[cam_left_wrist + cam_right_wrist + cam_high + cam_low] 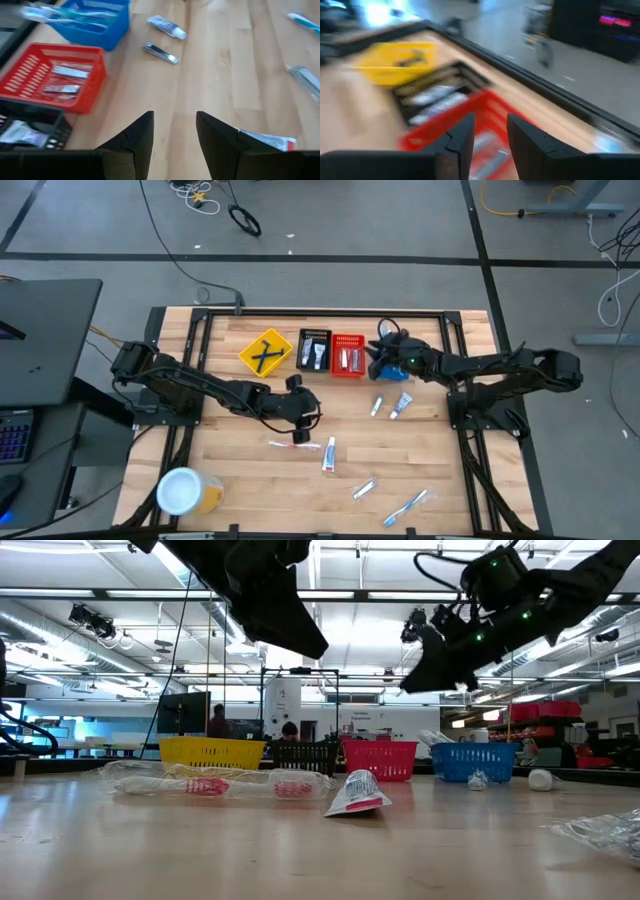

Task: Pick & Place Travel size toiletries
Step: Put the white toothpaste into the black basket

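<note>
The travel size toiletries lie scattered on the wooden table: a wrapped toothbrush (pixel 290 445), a white tube (pixel 328 453), a silvery packet (pixel 364 488), a blue toothbrush (pixel 405 508), another tube (pixel 401 405) and a small packet (pixel 377 407). My left gripper (pixel 174 135) hovers open over the table's middle (pixel 303 408), nothing between its fingers. My right gripper (pixel 490 134) is open and empty, raised above the red basket (pixel 485 125) and the blue basket (pixel 95 22) at the far side (pixel 385 358). Toothbrushes lie in the blue basket.
Four small baskets stand in a row at the far edge: yellow (pixel 265 352), black (pixel 313 350), red (pixel 347 356), and blue, mostly under my right gripper. A white-lidded yellow jar (pixel 185 490) stands at the near left corner. Bare wood lies between the scattered items.
</note>
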